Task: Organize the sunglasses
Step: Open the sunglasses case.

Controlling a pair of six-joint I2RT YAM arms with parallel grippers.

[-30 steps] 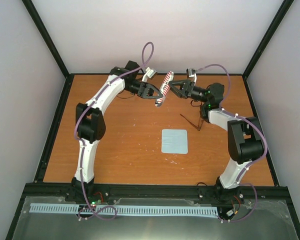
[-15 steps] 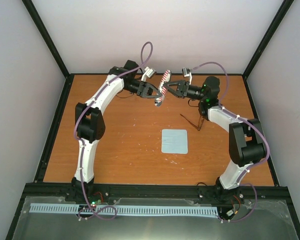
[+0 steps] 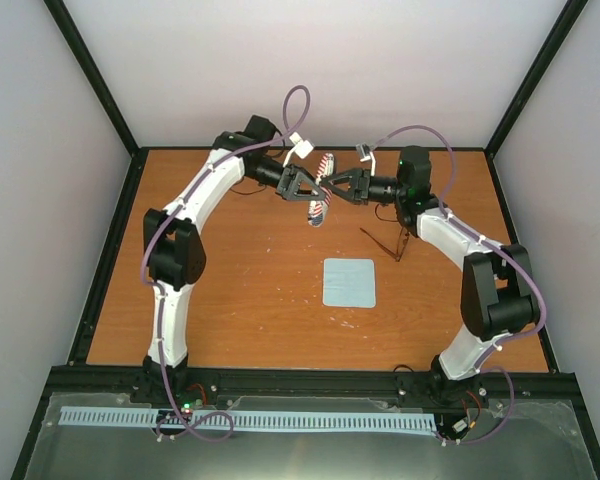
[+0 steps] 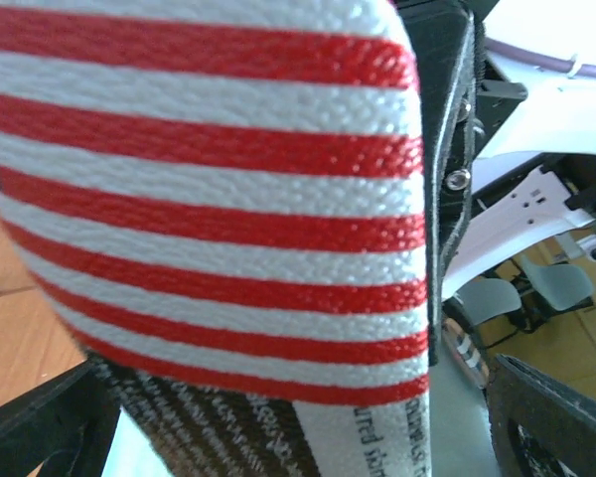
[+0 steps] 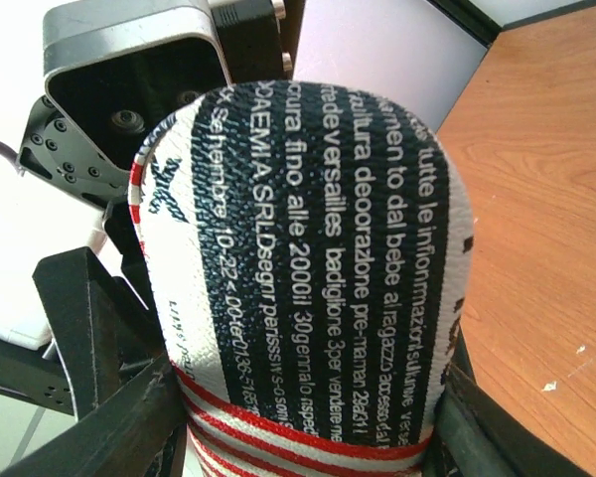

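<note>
The flag-patterned case [image 3: 319, 209] hangs in the air over the back of the table, held by my right gripper alone. My left gripper [image 3: 306, 187] is open around it from the left and my right gripper [image 3: 336, 186] grips it from the right. The case's red and white stripes fill the left wrist view [image 4: 228, 199], and its black printed panel fills the right wrist view [image 5: 318, 248]. The sunglasses [image 3: 385, 243], thin and dark brown, lie on the table below the right forearm, untouched. No gripper is near them.
A flat light blue cloth [image 3: 349, 282] lies on the wooden table [image 3: 230, 290] in front of the sunglasses. Black frame rails run along the table edges, and pale walls stand close behind and at both sides.
The right gripper has shifted slightly left with the case. The right arm has stretched further left, and the case has turned so that it looks more upright from above.
</note>
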